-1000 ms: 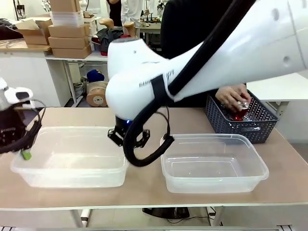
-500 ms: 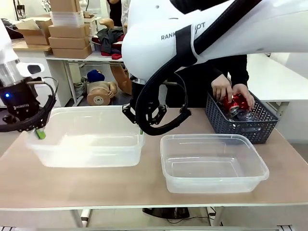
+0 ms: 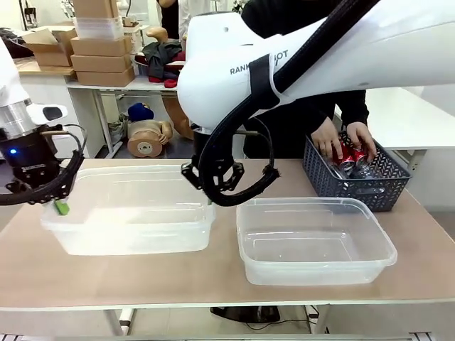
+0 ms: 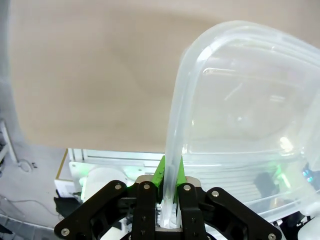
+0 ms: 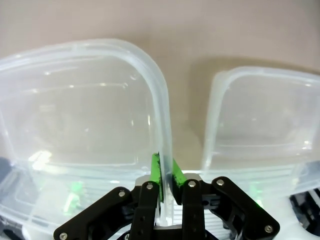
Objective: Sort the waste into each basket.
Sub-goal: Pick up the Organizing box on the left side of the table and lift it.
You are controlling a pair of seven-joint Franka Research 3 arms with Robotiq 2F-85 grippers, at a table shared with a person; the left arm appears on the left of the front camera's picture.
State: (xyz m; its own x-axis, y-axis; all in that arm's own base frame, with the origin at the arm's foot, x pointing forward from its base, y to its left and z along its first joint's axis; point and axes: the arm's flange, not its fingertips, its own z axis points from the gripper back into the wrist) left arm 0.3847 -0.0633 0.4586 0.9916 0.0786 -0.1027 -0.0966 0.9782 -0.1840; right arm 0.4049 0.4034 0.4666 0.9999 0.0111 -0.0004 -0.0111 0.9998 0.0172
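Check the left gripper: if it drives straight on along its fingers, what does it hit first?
The left gripper is shut on the rim of the tub, so nothing lies between it and the rim. Past the rim, the line probably ends on the table, close to its edge. Depth there is unclear.

A lab or workshop: cardboard boxes (image 3: 99,50) stacked on a white bench (image 3: 43,99), a mannequin part under that bench.

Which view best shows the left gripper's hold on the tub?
Left wrist view: close up, the left gripper pinches the left tub's rim between green pads. Front view shows it small at the tub's end; right wrist view shows the opposite rim.
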